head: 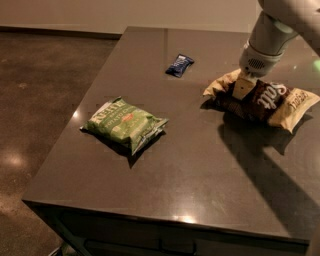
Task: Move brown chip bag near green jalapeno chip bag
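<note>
Camera view: gripper [243, 93] sat at desk's [200, 180] far right, jaws clamped on brown chip bag's [272, 100] left part. Green jalapeno chip bag [125, 123] lay well apart, front-left. Small blue wrapper [179, 65] further back, btwn them; nothing else.

Dark, glossy tabletop [200, 170] fills most of the view; small light reflections near its front edge. Polished brown floor [35, 85] to the left, with faint glints. Pale wall [125, 12] behind, dark baseboard [60, 33] at its foot. The gripper [243, 91] is low over the tabletop's far right.

Break-room counter [200, 175]; hand [243, 90] on brown bag [272, 98]
</note>
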Available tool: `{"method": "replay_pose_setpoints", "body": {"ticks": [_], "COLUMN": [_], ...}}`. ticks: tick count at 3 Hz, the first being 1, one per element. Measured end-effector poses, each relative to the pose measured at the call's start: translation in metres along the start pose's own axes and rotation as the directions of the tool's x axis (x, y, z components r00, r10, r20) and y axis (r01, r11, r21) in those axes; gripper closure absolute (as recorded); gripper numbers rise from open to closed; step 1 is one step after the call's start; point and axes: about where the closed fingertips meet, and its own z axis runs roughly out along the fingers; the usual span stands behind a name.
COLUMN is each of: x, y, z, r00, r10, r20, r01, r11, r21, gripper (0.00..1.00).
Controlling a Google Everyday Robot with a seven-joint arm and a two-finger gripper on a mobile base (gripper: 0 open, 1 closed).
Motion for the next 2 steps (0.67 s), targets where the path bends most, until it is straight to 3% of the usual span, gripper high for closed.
{"method": "replay_pose_setpoints", "body": {"ticks": [1, 2], "x": [-0.037, -0.061], "y": [0.049, 0.084], "z": [-0.026, -0.044], "r00": [0.989, 0.969], "r10": [-0.136, -0.225], "r20": [0.059, 0.106], "r01": [0.138, 0.232], "r11": [0.9898, 0.9705], "r21": [-0.036, -0.065], "gripper": [1.0, 0.98]}}
